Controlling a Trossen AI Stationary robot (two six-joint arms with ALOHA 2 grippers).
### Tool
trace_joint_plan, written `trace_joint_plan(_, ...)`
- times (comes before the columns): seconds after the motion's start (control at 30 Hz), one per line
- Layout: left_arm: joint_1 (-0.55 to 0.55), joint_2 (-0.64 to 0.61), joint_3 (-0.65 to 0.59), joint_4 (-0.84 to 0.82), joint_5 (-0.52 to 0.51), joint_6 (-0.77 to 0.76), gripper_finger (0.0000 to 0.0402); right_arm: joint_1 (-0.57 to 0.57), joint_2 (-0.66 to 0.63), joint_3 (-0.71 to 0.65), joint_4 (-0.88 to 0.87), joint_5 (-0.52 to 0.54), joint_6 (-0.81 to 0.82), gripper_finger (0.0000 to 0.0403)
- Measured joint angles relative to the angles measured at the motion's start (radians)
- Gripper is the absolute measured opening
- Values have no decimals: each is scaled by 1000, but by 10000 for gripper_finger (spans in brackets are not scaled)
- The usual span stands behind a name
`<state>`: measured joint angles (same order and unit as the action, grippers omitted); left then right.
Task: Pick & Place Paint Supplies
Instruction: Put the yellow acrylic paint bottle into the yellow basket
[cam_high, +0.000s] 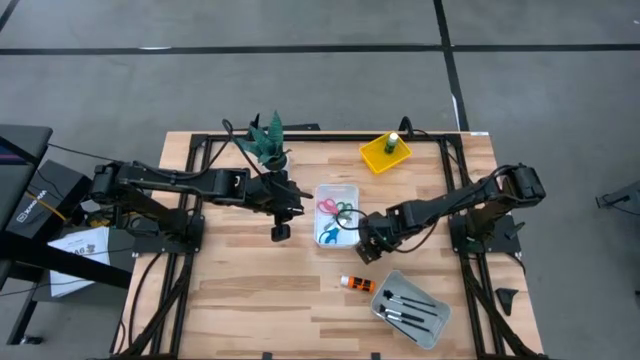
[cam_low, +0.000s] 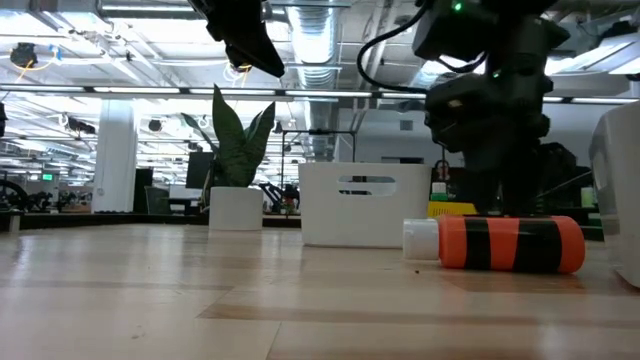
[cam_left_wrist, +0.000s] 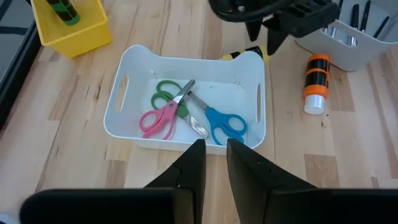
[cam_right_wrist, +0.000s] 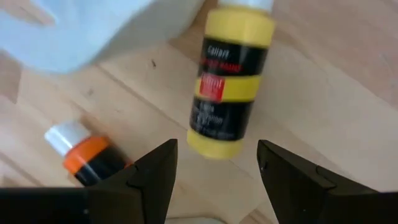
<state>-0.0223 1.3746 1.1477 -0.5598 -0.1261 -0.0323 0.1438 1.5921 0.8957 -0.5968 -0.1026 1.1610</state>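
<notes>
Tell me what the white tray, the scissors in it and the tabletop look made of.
White tray: likely moulded plastic, smooth and matte, with rounded rim and cut-out handles.
Scissors: shiny metal blades, glossy coloured handles, probably plastic.
Tabletop: light wood, with visible grain and plank seams.

A wooden table (cam_high: 250, 290) with a black frame stands on a grey floor (cam_high: 300, 80). A white tray (cam_high: 334, 192) sits near the middle. A yellow tray (cam_high: 376, 157) lies toward the far edge, and a grey tray (cam_high: 438, 319) near the front right corner. A potted plant (cam_high: 268, 142) stands at the far edge, left of the yellow tray. Left of the table lies what may be a sheet of paper (cam_high: 78, 245) beside dark equipment (cam_high: 20, 170). Beyond the table, a large room shows ceiling lights (cam_low: 90, 50).
</notes>
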Motion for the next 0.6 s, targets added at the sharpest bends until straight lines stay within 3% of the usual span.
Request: trace_joint_plan(0.6,0,0,0,0,0,25,57,-8,0,-50,82,-21,44,217)
